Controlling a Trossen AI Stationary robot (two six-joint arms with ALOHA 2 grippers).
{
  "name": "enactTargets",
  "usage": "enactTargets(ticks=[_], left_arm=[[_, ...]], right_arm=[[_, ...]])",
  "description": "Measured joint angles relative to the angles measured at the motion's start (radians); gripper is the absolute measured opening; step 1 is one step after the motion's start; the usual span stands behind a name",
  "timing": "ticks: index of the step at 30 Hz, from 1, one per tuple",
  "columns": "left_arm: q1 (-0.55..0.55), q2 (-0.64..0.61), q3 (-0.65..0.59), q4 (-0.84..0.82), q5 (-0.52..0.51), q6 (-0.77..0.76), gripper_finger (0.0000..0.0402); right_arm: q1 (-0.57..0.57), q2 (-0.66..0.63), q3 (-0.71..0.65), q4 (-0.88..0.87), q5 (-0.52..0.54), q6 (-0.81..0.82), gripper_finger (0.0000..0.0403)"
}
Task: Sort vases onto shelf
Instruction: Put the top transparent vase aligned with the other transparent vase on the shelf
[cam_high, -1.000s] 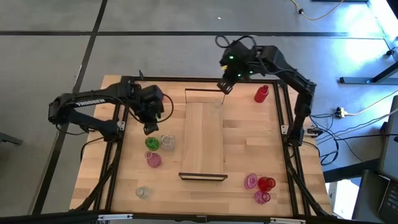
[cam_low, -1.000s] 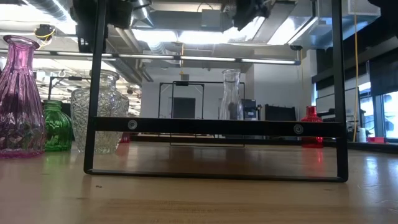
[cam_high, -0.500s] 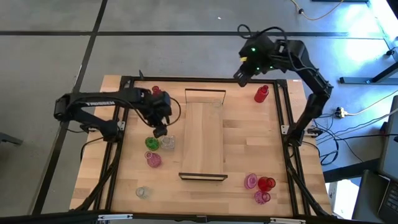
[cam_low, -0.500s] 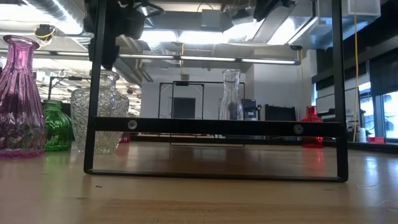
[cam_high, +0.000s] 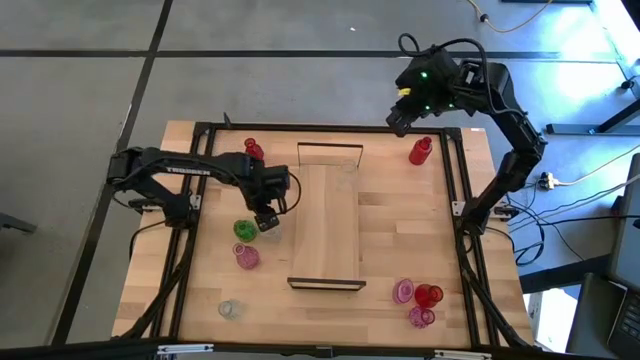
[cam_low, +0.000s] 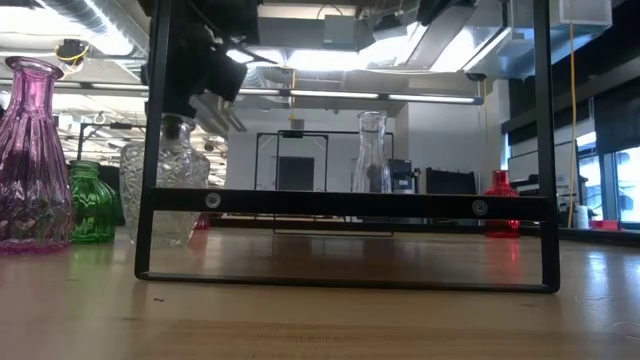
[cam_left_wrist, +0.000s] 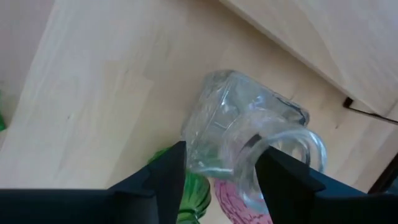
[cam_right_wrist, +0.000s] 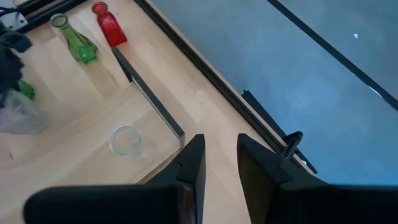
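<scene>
The shelf (cam_high: 330, 225) lies lengthwise in the table's middle. A slender clear vase (cam_high: 349, 166) stands on its far end. Left of the shelf stand a clear cut-glass vase (cam_left_wrist: 236, 124), a green vase (cam_high: 243, 230) and a pink vase (cam_high: 246, 257). My left gripper (cam_high: 267, 221) is down over the cut-glass vase, closing on it. My right gripper (cam_high: 398, 118) hangs high over the table's far right. Its fingers stand a little apart with nothing between them (cam_right_wrist: 221, 162). A red bottle (cam_high: 420, 151) stands just below it. My left gripper has one finger inside the cut-glass vase's mouth and the other outside, just below the rim. The fingers (cam_left_wrist: 165, 180) come from above, pointing down. The vase stands upright with its base (cam_low: 160, 235) on the table.
A red vase (cam_high: 254, 150) stands at the far left and a small clear one (cam_high: 230, 309) at the near left. Two pink vases (cam_high: 404, 291) (cam_high: 421, 317) and a red one (cam_high: 429, 296) cluster at the near right. A dark frame (cam_high: 462, 215) borders the table.
My left gripper has gone toward the table's right and near edges and come down onto the cut-glass vase's neck. My right gripper has risen from the shelf's far end and gone toward the right and far edges. The slender clear vase stays standing on the shelf.
</scene>
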Motion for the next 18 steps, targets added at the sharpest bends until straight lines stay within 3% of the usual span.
enactTargets(ticks=[4, 10, 18], left_arm=[[0.0, 0.009, 0.0, -0.012, -0.009, -0.008, 0.0141], [0.016, -0.02, 0.078, -0.088, 0.005, -0.018, 0.0026], [0.083, 0.009, 0.337, -0.172, -0.035, 0.077, 0.0021]], right_arm=[[0.0, 0.0, 0.0, 0.0, 0.0, -0.021, 0.0077], [-0.001, 0.0, 0.0, 0.0, 0.009, -0.047, 0.0077], [-0.034, 0.0, -0.001, 0.001, 0.018, -0.056, 0.0076]])
